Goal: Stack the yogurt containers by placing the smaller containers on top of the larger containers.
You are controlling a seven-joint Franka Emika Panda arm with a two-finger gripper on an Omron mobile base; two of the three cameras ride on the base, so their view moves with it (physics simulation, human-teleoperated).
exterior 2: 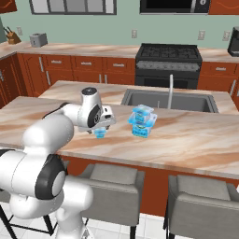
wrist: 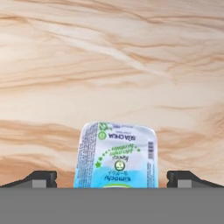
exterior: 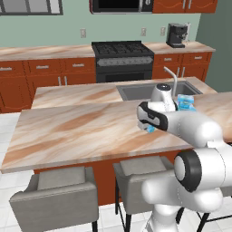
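In the left base view the white arm reaches forward over the marble island counter (exterior: pixel 81 127), and a sliver of a light-blue yogurt tub (exterior: pixel 150 129) peeks out just under its wrist. Behind the arm, near the sink (exterior: pixel 140 90) and the tap (exterior: pixel 172 77), more blue and white tubs (exterior: pixel 186 103) stand on the counter, partly hidden by the arm. A black stove (exterior: pixel 122 59) and a coffee machine (exterior: pixel 176 35) sit along the back wall, and two grey stools (exterior: pixel 56 195) stand at the island's near side. In the right base view the gripper (exterior 2: pixel 101 131) points down at the small tub (exterior 2: pixel 100 133), which sits on the counter right below the hand. Well to its right, in front of the sink (exterior 2: pixel 168 100), a smaller tub sits on top of a wider tub, forming a short stack (exterior 2: pixel 142 121). A toaster (exterior 2: pixel 38 39) and a knife block (exterior 2: pixel 11 36) stand on the far counter at the left. In the hand view the small tub's printed white lid (wrist: pixel 117 157) lies between the two dark finger tips (wrist: pixel 41 178), which stand wide apart on either side with clear gaps, so the jaws are spread and grasp nothing.
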